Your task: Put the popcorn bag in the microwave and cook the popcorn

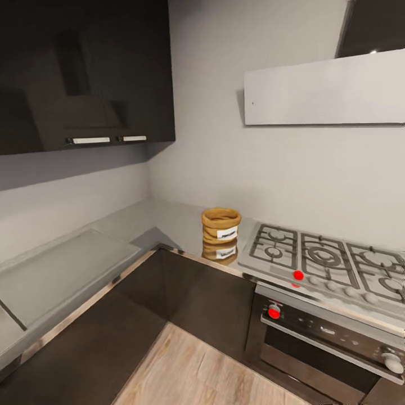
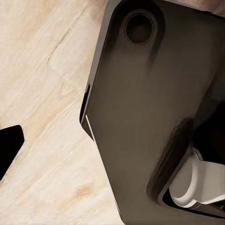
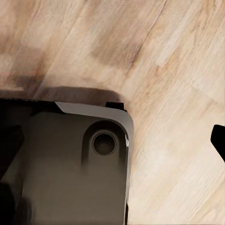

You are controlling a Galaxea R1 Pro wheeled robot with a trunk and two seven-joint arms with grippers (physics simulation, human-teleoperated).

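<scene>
— What's the biggest thing ahead?

— The kitchen corner: white walls, dark upper cabinets (image 1: 84,73) at the left with pale bar handles, and a grey countertop (image 1: 112,242) running along both walls over dark lower cabinets (image 1: 185,292). A flat white extractor hood (image 1: 326,90) hangs on the right wall.

— And below the hood?

— A steel gas hob (image 1: 326,259) with dark grates sits in the worktop. Under it is a dark built-in oven (image 1: 332,337) with white knobs; a red dot shows on the hob's front edge and another on the oven panel. Light wood floor (image 1: 191,371) fills the bottom of the head view.

— Where is the popcorn bag?

— The popcorn bag (image 1: 221,225) stands upright on the countertop in the inner corner, just beside the hob's left edge, white label facing out. Its reflection shows in the slab below it.

— The grippers?

— I cannot tell how either stands. The left wrist view shows the robot's dark base (image 2: 150,117) over the wood floor, with a white part at one edge. The right wrist view shows the same dark body (image 3: 65,164) above the planks.
</scene>
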